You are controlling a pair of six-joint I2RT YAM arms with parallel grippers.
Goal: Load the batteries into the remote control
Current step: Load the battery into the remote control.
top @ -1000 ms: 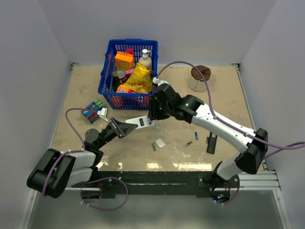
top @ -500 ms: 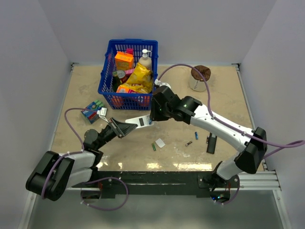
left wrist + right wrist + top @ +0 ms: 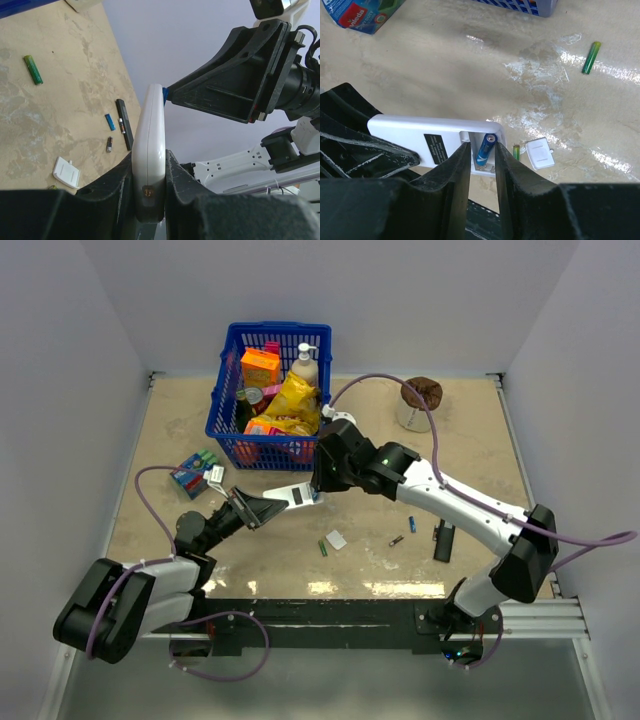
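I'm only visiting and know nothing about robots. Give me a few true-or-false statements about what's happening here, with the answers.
1. The left gripper holds the white remote. True.
2. A green battery lies on the table. True.
3. The right gripper holds a green battery. False: it is closing around a blue battery in the remote's open compartment.
4. The remote's cover is fitted. False: it lies loose on the table.
5. The basket is empty. False: it holds packets and a bottle.
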